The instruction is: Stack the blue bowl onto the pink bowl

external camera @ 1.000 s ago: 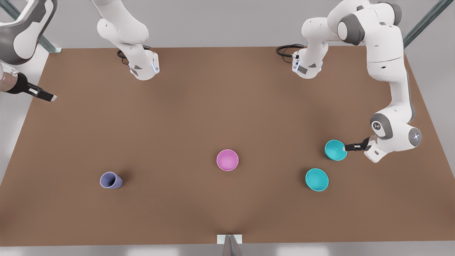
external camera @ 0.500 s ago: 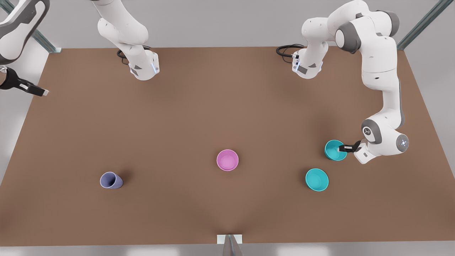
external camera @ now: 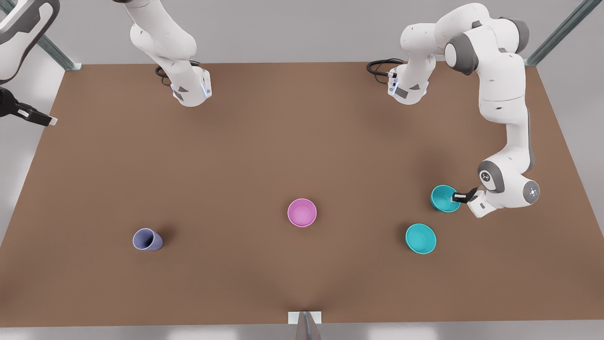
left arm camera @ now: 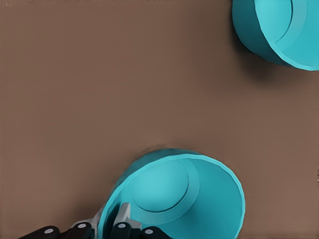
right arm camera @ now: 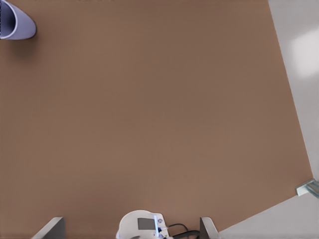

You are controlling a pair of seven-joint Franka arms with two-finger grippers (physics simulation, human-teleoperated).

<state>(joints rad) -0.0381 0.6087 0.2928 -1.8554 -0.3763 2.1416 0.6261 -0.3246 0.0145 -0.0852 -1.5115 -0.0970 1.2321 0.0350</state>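
The left end effector point(external camera: 456, 197) straddles the rim of the blue bowl point(external camera: 444, 198), one finger inside and one outside, as its wrist view shows; the fingers point(left arm camera: 121, 219) sit close together on the thin wall point(left arm camera: 107, 219), and I judge they have it pinched, or very nearly. This bowl stands on the desk point(external camera: 302, 156) well off from the pink bowl point(external camera: 302, 212), toward the front view's right. The step in hand looks like securing this rim grip before a lift. To do it well, the wall should be seated deep between the pads, since a glossy rim held shallow could tilt or slip. The lift should go straight up, because the second teal bowl point(external camera: 420, 238) stands near the gripped one and a low sideways sweep might clip it. The carry should then bring the bowl level above the pink bowl's mouth and lower it centred. Beyond the pink bowl, toward the front view's left, stands a lavender cup point(external camera: 147, 239). Farthest off, the right end effector point(external camera: 35, 116) waits at the desk's edge; whether its fingers are apart I cannot tell.
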